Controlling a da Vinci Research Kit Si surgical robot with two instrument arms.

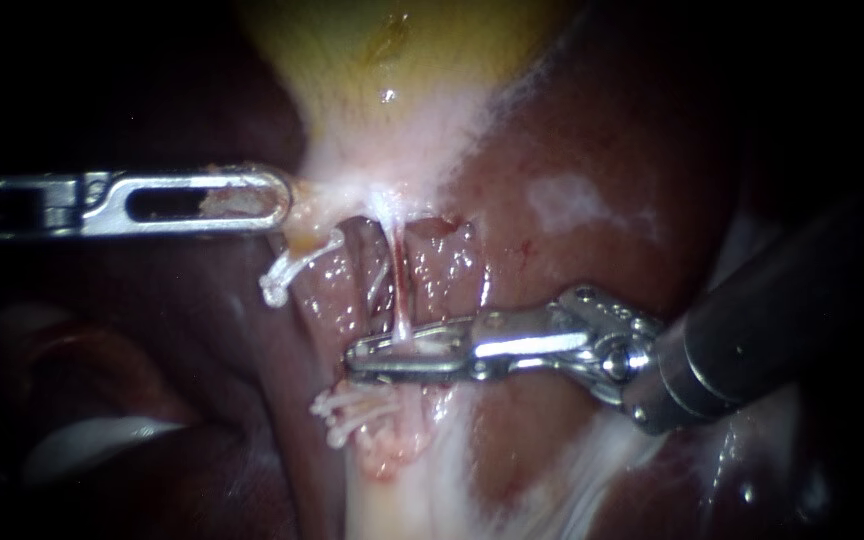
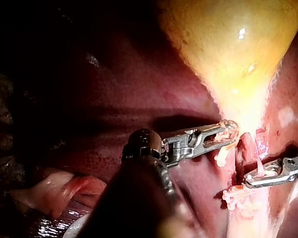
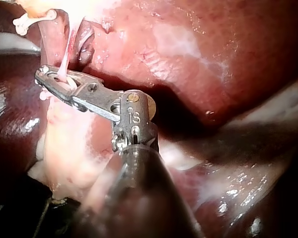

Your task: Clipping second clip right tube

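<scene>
At the left middle of the endoscope view, my left instrument (image 1: 277, 200) comes in level from the left edge. Its jaws are pressed together on the pale tissue at the narrow lower end of the gallbladder (image 1: 392, 50); the left wrist view shows this tissue between the two jaws. The yellow body of the gallbladder fills the upper centre of the frame.

Just under the tip of the left instrument, a white clip (image 1: 287, 268) hangs at the left side of the pink tissue. Lower, a little left of the centre, several white clips sit bunched together on the same tissue, just under the jaws of the other instrument.

In the centre, the thin tube (image 1: 395, 260) runs straight down from the gallbladder's lower end and goes in between the jaws of my right instrument (image 1: 357, 358). These jaws lie almost parallel, with a narrow space, and they pinch the thin tube from two sides; something white shows between them. The right wrist view shows the same.

The dark red liver (image 1: 592, 120) fills the right half, and the right instrument's shaft comes in from the right edge.
</scene>
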